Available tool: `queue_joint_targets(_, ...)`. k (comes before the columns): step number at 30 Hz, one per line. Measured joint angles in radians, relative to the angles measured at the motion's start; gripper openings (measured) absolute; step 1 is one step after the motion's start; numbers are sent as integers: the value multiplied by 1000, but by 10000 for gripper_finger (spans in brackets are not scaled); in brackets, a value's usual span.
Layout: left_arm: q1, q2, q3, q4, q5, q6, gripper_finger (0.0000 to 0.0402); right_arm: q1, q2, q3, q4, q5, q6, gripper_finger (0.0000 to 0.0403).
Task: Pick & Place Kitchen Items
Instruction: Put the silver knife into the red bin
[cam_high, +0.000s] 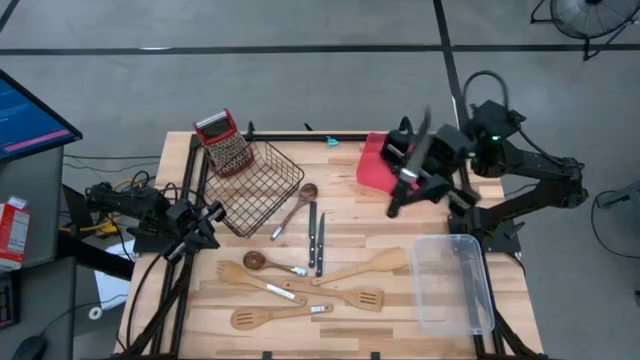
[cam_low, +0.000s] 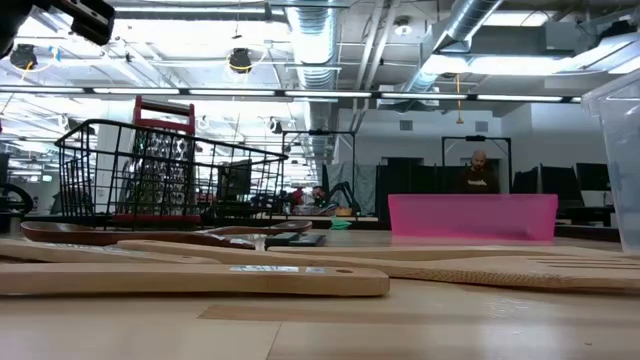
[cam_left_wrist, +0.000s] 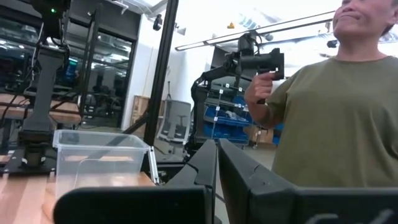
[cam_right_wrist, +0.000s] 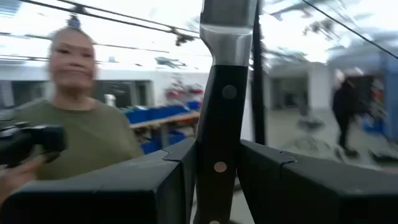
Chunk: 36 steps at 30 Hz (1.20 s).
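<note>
My right gripper (cam_high: 408, 178) is raised above the table beside the red tray (cam_high: 372, 168) and is shut on a black-handled steel knife (cam_high: 415, 150). My left gripper (cam_high: 208, 224) is shut and empty at the table's left edge, next to the wire basket (cam_high: 258, 182). Two more black-handled knives (cam_high: 316, 238), a dark-bowled spoon (cam_high: 294, 208) and several pale wooden spatulas and spoons (cam_high: 345, 285) lie flat on the table's middle and near part. My right gripper pinches the knife's black riveted handle (cam_right_wrist: 217, 127) between its two fingers (cam_right_wrist: 177, 171), which lie across the handle. The steel blade (cam_right_wrist: 227, 18) runs on past the fingertips. The knife is lifted clear of the table and the tray.
A clear plastic bin (cam_high: 455, 282) stands at the near right. A red-handled grater (cam_high: 226, 142) leans in the basket. A person (cam_left_wrist: 339, 118) stands beyond the table's near side holding a dark device. Bare wood lies between the utensils and the bin.
</note>
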Motion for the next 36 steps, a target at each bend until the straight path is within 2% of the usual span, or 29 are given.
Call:
queue_joint_targets(5,0,1,0,5,0,-2,2,-1,2,0,-214,251,-113,94)
queue_joint_targets(10,0,1,0,6,0,-2,2,3,2,0,-350,540,-197,94)
queue_joint_targets(16,0,1,0,12,0,-2,2,1,2,0,-483,957,-302,94)
queue_joint_targets(22,0,1,0,14,0,-3,2,1,20,0,-527,1353,-395,94)
queue_joint_targets(25,0,2,0,19,0,-3,2,0,23,0,-525,1515,-460,94)
queue_joint_targets(32,0,2,0,23,0,-3,2,-15,44,0,-452,1802,-609,94)
queue_joint_targets(36,0,2,0,24,0,-3,2,-44,49,0,-408,1891,-684,94)
